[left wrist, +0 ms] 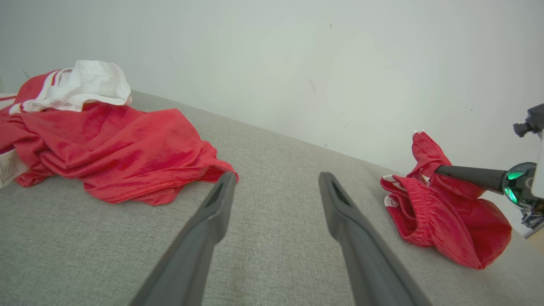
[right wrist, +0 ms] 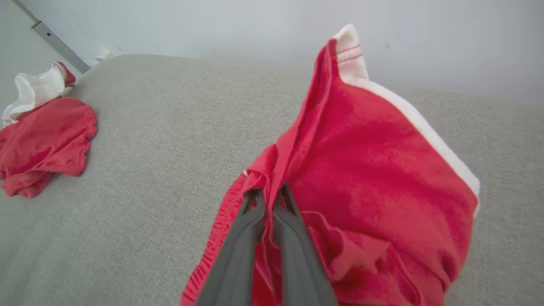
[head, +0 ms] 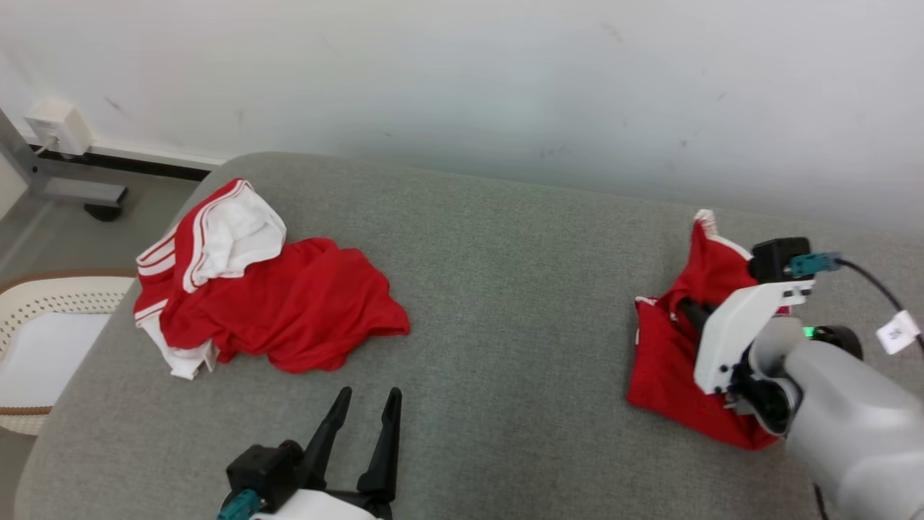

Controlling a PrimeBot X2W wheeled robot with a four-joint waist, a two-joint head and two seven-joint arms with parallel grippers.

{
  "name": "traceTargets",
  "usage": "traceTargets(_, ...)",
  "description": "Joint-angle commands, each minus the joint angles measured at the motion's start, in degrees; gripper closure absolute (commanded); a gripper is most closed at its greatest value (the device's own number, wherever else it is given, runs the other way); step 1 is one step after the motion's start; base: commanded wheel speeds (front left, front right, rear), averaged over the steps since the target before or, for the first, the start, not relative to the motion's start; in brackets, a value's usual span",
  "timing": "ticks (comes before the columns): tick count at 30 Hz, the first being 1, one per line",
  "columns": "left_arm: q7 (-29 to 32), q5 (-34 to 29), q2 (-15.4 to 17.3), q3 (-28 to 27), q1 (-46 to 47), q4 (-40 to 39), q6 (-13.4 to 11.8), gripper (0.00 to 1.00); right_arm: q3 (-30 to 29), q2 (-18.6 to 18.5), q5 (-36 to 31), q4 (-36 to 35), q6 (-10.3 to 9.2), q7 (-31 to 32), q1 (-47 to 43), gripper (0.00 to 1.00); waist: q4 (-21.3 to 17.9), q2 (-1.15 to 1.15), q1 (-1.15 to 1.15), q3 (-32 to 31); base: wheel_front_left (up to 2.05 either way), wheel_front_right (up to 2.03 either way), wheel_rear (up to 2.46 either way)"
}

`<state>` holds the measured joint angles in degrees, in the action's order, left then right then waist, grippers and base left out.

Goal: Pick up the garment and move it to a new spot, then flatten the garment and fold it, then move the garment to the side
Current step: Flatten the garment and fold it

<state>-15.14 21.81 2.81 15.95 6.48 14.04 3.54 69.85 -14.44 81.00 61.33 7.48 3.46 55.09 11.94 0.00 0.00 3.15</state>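
The right gripper (right wrist: 267, 193) has its jaws pinched almost fully together on a fold of the red shorts (right wrist: 374, 170) - the fabric is bunched between the two dark fingers. One white-edged corner is drawn up above the rest. The shorts sit at the right end of the grey cushion (head: 505, 289), close to its back edge by the wall, and their lower part rests on the cushion.

The left gripper (head: 368, 393) hovers over the cushion's front edge with its jaws spread wide and nothing in them. A second heap, the red-and-white garment (head: 289, 303), lies crumpled at the cushion's left end. A woven basket (head: 43, 289) stands just off that end.

By my reading only the grasp is made. The shorts are not yet clear of the cushion, so carrying them to a new spot, flattening, folding and setting aside are all left to do.

The right wrist view gives the pinch plainly, whereas from the head camera the white wrist housing covers it. The left wrist view adds a side look: the gathered elastic waistband gapes open toward the cushion's middle, and the bulk of the cloth sags onto the cushion. The head view places both garments at opposite ends, well apart - and takes in the basket.
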Motion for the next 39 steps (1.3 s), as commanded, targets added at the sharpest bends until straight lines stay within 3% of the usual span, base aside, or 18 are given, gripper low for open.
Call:
traceTargets(1,0.01,0.37,0.18,-0.20,-0.75,0.14,0.02,0.00,0.40,1.35,-0.96,0.60,0.02,-0.60,0.17,0.58,-0.41,0.00,0.00,0.08,0.00,0.00,0.00)
traceTargets(3,0.01,0.45,0.17,-0.30,-0.62,0.39,0.08,0.00,1.01,2.97,-2.00,1.31,0.02,-0.90,-0.36,0.02,-1.02,0.00,0.00,0.17,0.00,0.00,0.00)
traceTargets(8,0.01,0.25,0.18,-0.56,-0.18,0.76,0.22,0.00,1.42,6.20,-2.92,-0.60,0.02,-2.17,-1.49,0.00,-3.10,0.00,0.00,0.07,0.00,0.00,0.00)
traceTargets(11,0.01,-0.04,0.19,-0.82,-0.17,0.80,0.29,0.00,0.65,6.24,-2.09,-5.05,0.02,-4.46,-1.88,0.00,-4.56,0.00,0.00,-0.14,0.00,0.00,0.00)
traceTargets(16,0.01,-0.14,0.18,-1.39,-0.77,0.63,0.14,0.00,-2.64,1.38,-0.26,-14.51,0.02,-11.37,-2.70,0.00,-6.51,0.00,0.00,-1.11,0.00,0.00,0.00)
traceTargets(21,0.01,0.30,0.19,-1.07,-1.45,0.47,0.08,0.00,-6.08,-5.97,-0.55,-19.68,0.02,-16.61,-4.53,0.00,-7.62,0.00,0.00,-2.15,0.00,0.00,0.00)
traceTargets(25,0.01,0.51,0.20,-0.81,-2.02,0.34,0.03,0.00,-10.08,-10.63,0.36,-18.64,0.02,-18.15,-7.26,0.00,-7.90,0.00,0.00,-2.52,0.00,0.00,0.00)
traceTargets(31,0.01,0.68,0.19,-0.38,-1.31,0.24,0.29,0.00,-12.48,-12.34,2.56,-13.03,0.02,-16.27,-8.89,0.00,-7.74,0.00,0.00,-1.36,0.00,0.00,0.00)
traceTargets(32,0.01,0.65,0.20,-0.27,-0.91,0.25,0.37,0.00,-12.36,-12.19,2.98,-11.99,0.02,-14.99,-8.55,0.19,-7.52,0.00,0.00,-0.95,0.00,0.00,0.00)
traceTargets(33,0.01,0.63,0.20,-0.15,-0.46,0.22,0.34,0.00,-12.84,-11.91,4.16,-11.16,0.02,-13.45,-8.23,0.72,-7.23,0.00,0.00,-0.44,0.00,0.00,0.00)
traceTargets(34,0.00,0.62,0.20,-0.02,-0.06,0.21,0.44,0.00,-13.54,-11.84,5.06,-10.00,0.02,-12.11,-7.84,1.00,-6.88,0.00,0.00,0.03,0.00,0.00,0.00)
traceTargets(39,0.01,0.83,0.20,0.12,0.97,0.55,0.34,0.00,-18.08,-10.37,14.62,-5.51,0.02,0.66,-6.71,1.00,-4.99,0.00,0.00,2.40,0.00,0.00,0.00)
